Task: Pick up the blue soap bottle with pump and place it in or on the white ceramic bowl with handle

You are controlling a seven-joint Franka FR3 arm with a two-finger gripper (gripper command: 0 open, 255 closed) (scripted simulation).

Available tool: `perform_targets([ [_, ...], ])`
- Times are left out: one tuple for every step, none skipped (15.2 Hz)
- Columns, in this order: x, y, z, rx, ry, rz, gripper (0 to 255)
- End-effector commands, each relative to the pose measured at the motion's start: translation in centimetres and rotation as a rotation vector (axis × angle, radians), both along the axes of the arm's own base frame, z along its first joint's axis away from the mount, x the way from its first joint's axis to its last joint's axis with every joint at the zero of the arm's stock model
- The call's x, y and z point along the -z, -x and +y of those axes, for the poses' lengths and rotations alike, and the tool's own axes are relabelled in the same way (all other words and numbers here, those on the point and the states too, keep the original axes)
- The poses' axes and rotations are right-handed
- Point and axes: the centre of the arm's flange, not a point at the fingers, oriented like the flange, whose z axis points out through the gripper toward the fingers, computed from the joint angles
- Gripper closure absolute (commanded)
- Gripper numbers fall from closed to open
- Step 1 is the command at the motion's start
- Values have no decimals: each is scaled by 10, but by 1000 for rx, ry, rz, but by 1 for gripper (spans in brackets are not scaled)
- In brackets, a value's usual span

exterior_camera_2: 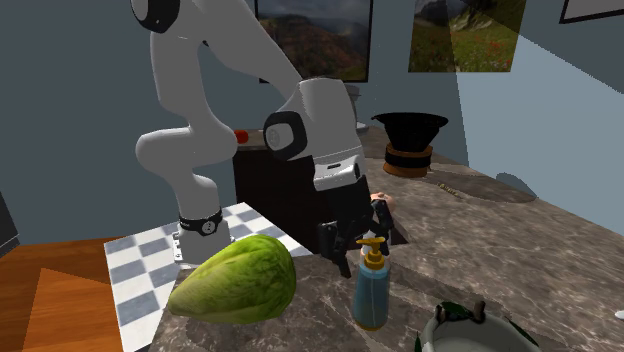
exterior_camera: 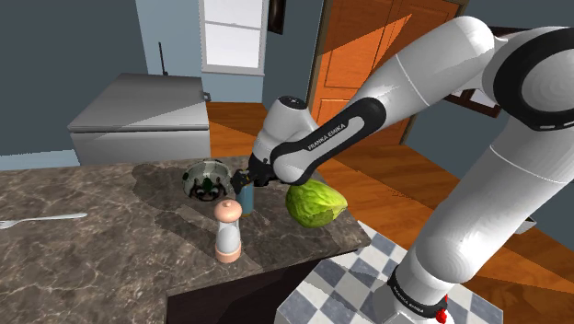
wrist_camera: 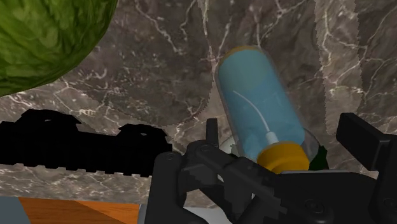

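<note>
The blue soap bottle (exterior_camera_2: pixel 371 294) stands upright on the dark marble counter (exterior_camera_2: pixel 520 240), topped by an orange pump (exterior_camera_2: pixel 372 245). My black gripper (exterior_camera_2: pixel 358 232) is down over the pump, open, with a finger on each side and not clasping it. In the wrist view the bottle (wrist_camera: pixel 257 102) lies between the fingers, with a gap to the wider finger (wrist_camera: pixel 359 137). The bowl (exterior_camera: pixel 206 178), pale with a handle and something green and dark inside, sits just beyond the bottle (exterior_camera: pixel 246 199) toward the shoulder view's left. Its rim (exterior_camera_2: pixel 470 325) is close beside the bottle.
A big green cabbage (exterior_camera: pixel 315 203) lies near the counter's edge beside the bottle. A pale grinder (exterior_camera: pixel 227 230) stands in front of the bottle in the shoulder view. A fork (exterior_camera: pixel 41 221) lies far left. A black pot-like thing on a brown base (exterior_camera_2: pixel 410 135) stands at the far end.
</note>
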Motion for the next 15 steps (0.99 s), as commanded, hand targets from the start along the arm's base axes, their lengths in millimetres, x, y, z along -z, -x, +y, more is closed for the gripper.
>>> perform_targets([
  [0, 0, 0, 0, 0, 0, 0],
  [0, 0, 0, 0, 0, 0, 0],
  [0, 0, 0, 0, 0, 0, 0],
  [0, 0, 0, 0, 0, 0, 255],
  [0, 0, 0, 0, 0, 0, 255],
  [0, 0, 0, 0, 0, 0, 255],
  [0, 0, 0, 0, 0, 0, 255],
  [0, 0, 0, 0, 0, 0, 255],
  [0, 0, 0, 0, 0, 0, 255],
  [0, 0, 0, 0, 0, 0, 255],
  [0, 0, 0, 0, 0, 0, 255],
  [0, 0, 0, 0, 0, 0, 255],
  [0, 0, 0, 0, 0, 0, 255],
  [-5, 0, 0, 0, 0, 0, 255],
  [-10, 0, 0, 0, 0, 0, 255],
])
